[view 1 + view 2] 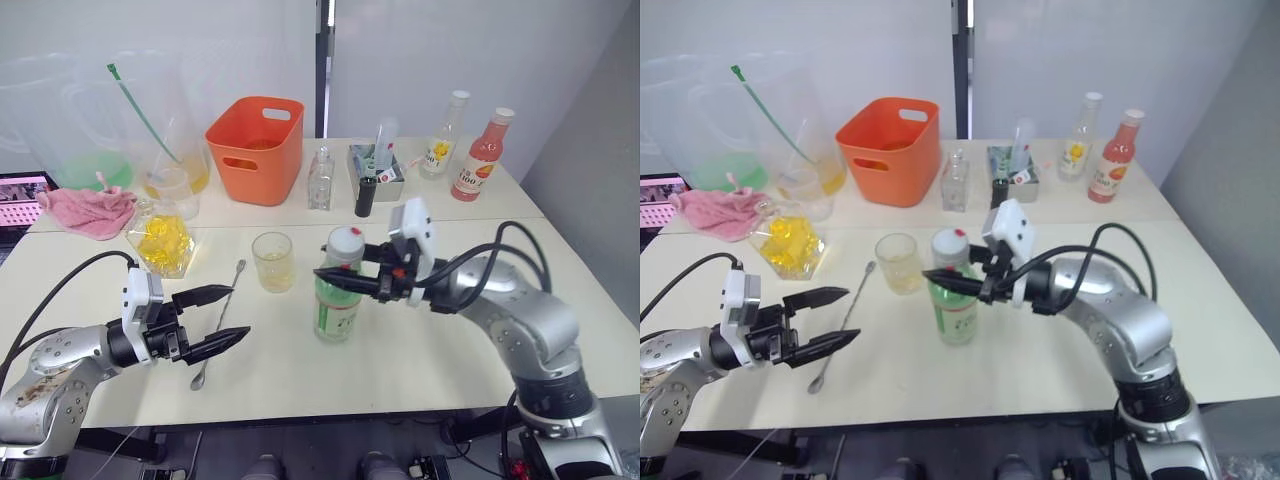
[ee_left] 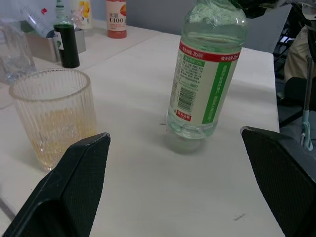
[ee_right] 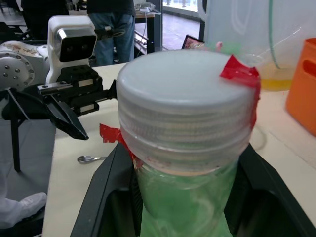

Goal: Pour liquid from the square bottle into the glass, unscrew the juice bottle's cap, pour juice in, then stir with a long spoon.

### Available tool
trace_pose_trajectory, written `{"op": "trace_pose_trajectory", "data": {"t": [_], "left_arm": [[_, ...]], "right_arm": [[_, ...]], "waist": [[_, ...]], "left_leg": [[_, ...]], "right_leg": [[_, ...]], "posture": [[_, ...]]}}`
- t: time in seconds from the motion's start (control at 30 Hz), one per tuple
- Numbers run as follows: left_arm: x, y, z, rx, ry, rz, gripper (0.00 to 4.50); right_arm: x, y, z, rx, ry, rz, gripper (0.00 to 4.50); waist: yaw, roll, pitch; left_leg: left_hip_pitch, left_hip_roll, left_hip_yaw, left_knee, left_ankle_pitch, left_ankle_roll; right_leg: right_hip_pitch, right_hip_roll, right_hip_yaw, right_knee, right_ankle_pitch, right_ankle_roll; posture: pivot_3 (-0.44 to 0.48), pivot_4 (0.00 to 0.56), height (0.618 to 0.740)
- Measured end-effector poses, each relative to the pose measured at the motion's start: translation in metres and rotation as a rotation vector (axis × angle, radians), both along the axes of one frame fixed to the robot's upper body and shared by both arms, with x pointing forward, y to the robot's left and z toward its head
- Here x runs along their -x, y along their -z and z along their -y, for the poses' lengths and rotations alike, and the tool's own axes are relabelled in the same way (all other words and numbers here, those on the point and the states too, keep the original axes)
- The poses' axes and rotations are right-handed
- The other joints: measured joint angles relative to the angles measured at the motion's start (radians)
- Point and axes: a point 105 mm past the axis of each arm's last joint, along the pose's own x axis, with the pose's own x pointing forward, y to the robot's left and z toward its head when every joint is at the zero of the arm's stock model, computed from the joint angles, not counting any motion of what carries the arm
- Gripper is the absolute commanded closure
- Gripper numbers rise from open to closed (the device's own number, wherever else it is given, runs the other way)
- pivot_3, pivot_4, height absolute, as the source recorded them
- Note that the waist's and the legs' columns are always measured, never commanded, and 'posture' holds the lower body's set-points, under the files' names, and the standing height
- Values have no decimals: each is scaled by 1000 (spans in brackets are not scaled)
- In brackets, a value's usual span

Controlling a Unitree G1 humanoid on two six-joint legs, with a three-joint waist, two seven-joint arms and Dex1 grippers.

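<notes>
My right gripper (image 1: 335, 277) grips the neck of the juice bottle (image 1: 338, 300) under the juice bottle's cap (image 1: 346, 238); bottle upright, beside the glass (image 1: 272, 261); left gripper (image 1: 222, 318) wide open, over the long spoon (image 1: 218, 322), lying front-to-back.

You have six bottles: the juice bottle (image 1: 338, 292) near centre, the square bottle (image 1: 161, 242) at left, a slim clear bottle (image 1: 320, 181) by the one orange basket (image 1: 256, 148), a dark green bottle by the metal tray, and two labelled bottles, yellow (image 1: 441, 142) and pink-red (image 1: 479, 157), far right. There is one glass (image 1: 272, 261) beside the juice bottle, one long spoon (image 1: 218, 324), one pink cloth (image 1: 88, 210), and one metal tray (image 1: 375, 172).
</notes>
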Motion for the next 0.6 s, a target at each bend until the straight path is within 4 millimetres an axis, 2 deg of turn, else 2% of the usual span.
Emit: {"op": "trace_pose_trajectory", "data": {"t": [0.07, 0.2, 0.6], "left_arm": [[2, -1, -1, -7, -4, 3, 0], [4, 1, -1, -23, 2, -13, 0], [10, 4, 2, -38, -2, -21, 0]], "right_arm": [[2, 9, -8, 15, -10, -15, 3038], [1, 9, -17, 15, -16, 22, 3038], [-2, 14, -26, 24, -44, 58, 3038]], "waist": [[0, 0, 0], [-2, 0, 0], [-4, 0, 0]], "left_leg": [[0, 0, 0, 0, 0, 0], [1, 0, 0, 0, 1, -1], [1, 0, 0, 0, 1, -1]], "right_leg": [[0, 0, 0, 0, 0, 0], [0, 1, 0, 0, 0, 0], [0, 1, 0, 1, 0, 0]], "posture": [[0, 150, 740], [0, 150, 740], [0, 150, 740]]}}
